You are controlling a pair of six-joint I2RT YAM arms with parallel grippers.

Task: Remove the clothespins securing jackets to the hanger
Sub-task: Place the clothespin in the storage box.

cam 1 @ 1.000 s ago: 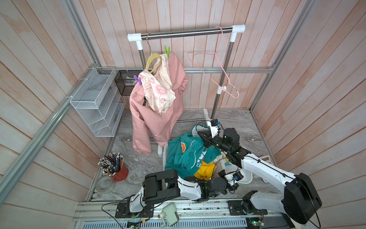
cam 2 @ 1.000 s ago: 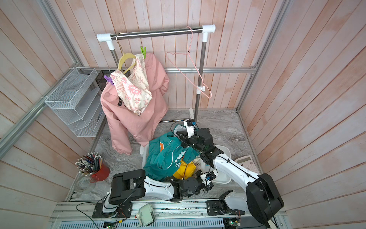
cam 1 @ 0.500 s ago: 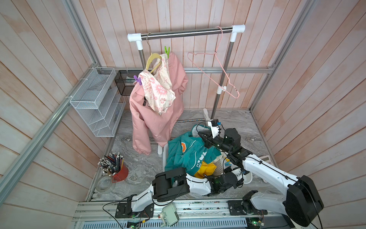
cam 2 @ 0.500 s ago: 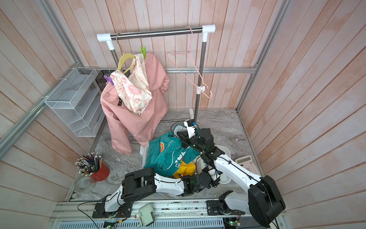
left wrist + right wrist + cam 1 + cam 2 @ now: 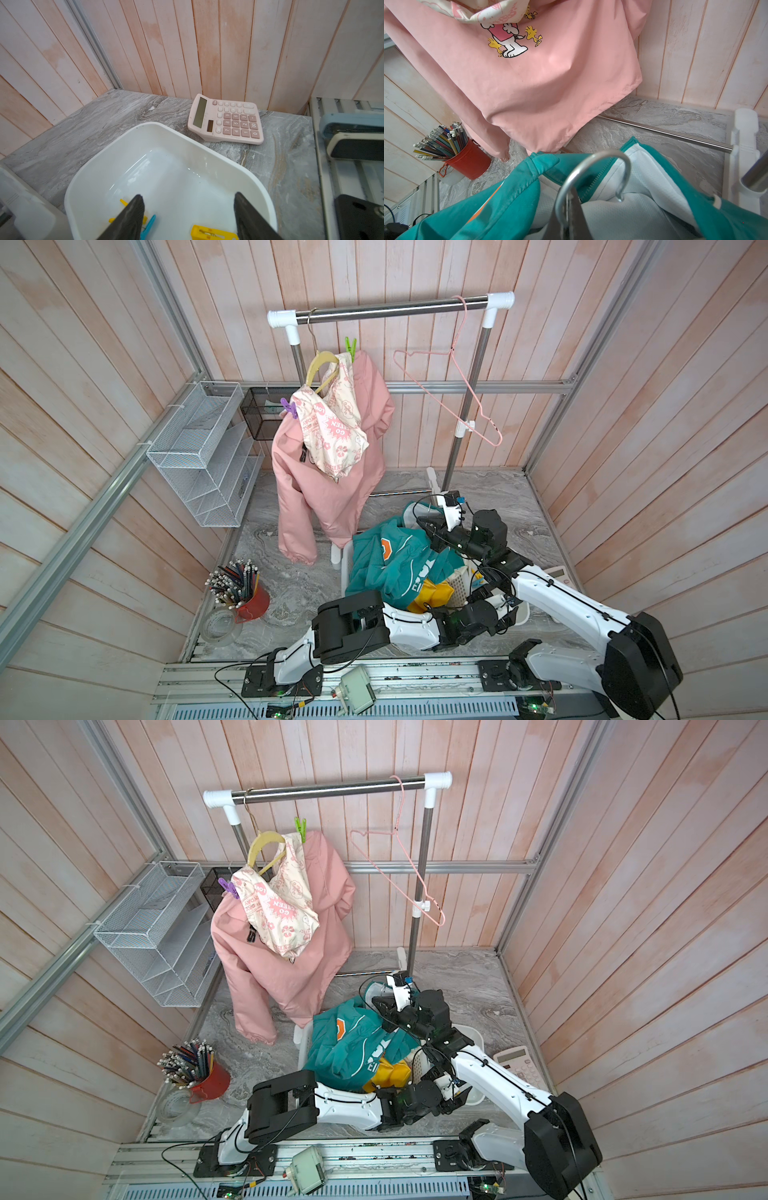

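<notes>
The pink jacket (image 5: 328,489) hangs on a yellow hanger (image 5: 319,364) from the rail. A green clothespin (image 5: 350,346) and a purple clothespin (image 5: 289,408) clip it at the shoulders. The teal jacket (image 5: 390,564) and the yellow jacket (image 5: 432,599) lie piled in a basket. My right gripper (image 5: 571,207) is shut on a metal hanger hook (image 5: 591,164) above the teal jacket (image 5: 508,197). My left gripper (image 5: 188,195) hangs open over a white bin (image 5: 166,133). A yellow clothespin (image 5: 212,232), a blue clothespin (image 5: 148,227) and another yellow clothespin (image 5: 124,202) lie in the bin.
A pink calculator (image 5: 226,119) lies by the right wall beside the bin. An empty pink wire hanger (image 5: 457,381) hangs on the rail (image 5: 390,308). A wire rack (image 5: 199,456), a red pencil cup (image 5: 249,601) and a tape roll (image 5: 218,626) stand at the left.
My left arm has reached further right, over the white bin, and its jaws have opened. The right arm has barely moved and keeps its grip on the hook.
</notes>
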